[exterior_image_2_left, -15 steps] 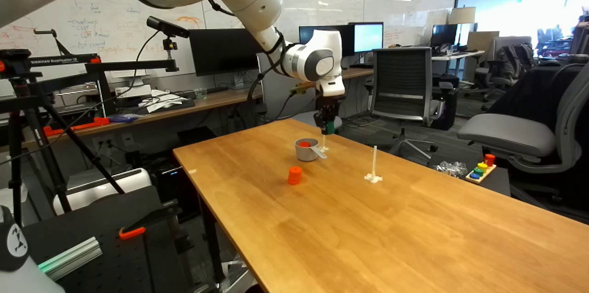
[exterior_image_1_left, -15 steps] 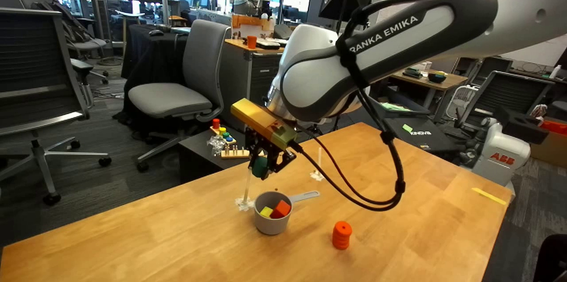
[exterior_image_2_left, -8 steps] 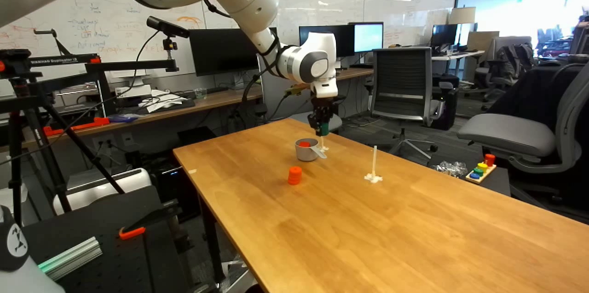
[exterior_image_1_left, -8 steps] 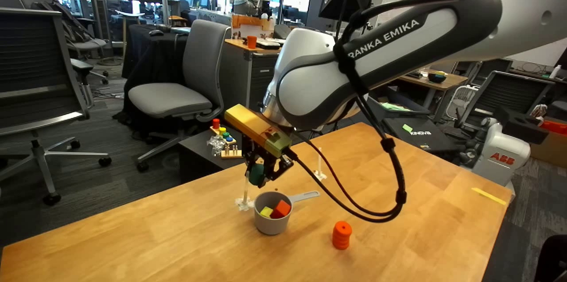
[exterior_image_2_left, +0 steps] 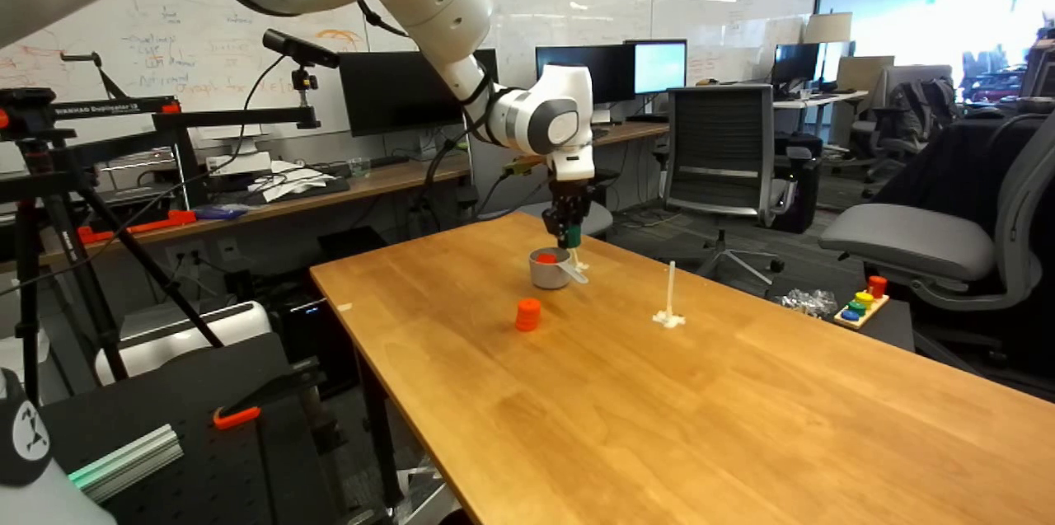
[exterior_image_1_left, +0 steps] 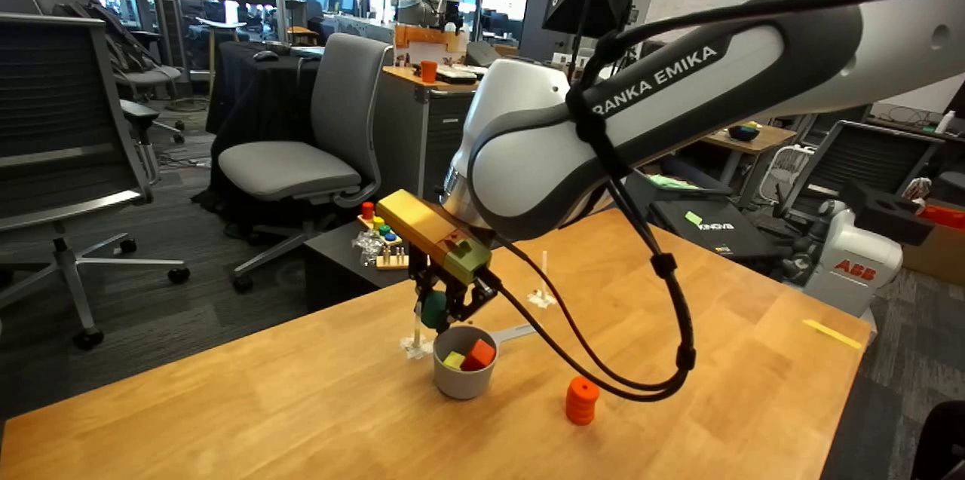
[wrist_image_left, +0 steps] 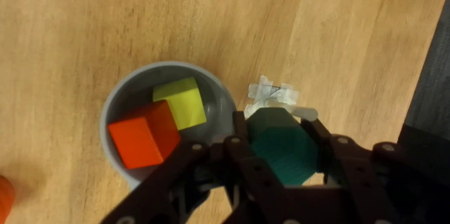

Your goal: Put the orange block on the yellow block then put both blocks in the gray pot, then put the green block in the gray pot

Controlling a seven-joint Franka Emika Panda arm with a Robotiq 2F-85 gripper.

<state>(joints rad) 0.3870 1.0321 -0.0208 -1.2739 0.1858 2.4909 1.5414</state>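
The gray pot (exterior_image_1_left: 461,385) stands on the table; it also shows in an exterior view (exterior_image_2_left: 546,278) and in the wrist view (wrist_image_left: 105,125). Inside it, the orange block (wrist_image_left: 139,143) lies tilted against the yellow block (wrist_image_left: 185,107). My gripper (exterior_image_1_left: 436,316) is shut on the green block (wrist_image_left: 281,146), which also shows in an exterior view (exterior_image_2_left: 574,236). The gripper holds it beside and above the pot's rim. In the wrist view one finger overlaps the rim; whether it touches cannot be told.
A thin pale peg (wrist_image_left: 306,113) taped to the table stands right by the green block. Another peg (exterior_image_2_left: 670,294) stands farther off. A stack of orange rings (exterior_image_1_left: 581,402) is near the pot. The table edge (wrist_image_left: 427,55) lies beyond the near peg.
My gripper has moved down with the green block, and slightly left in both exterior views, closer to the pot's rim. The pot seems to have shifted very slightly.
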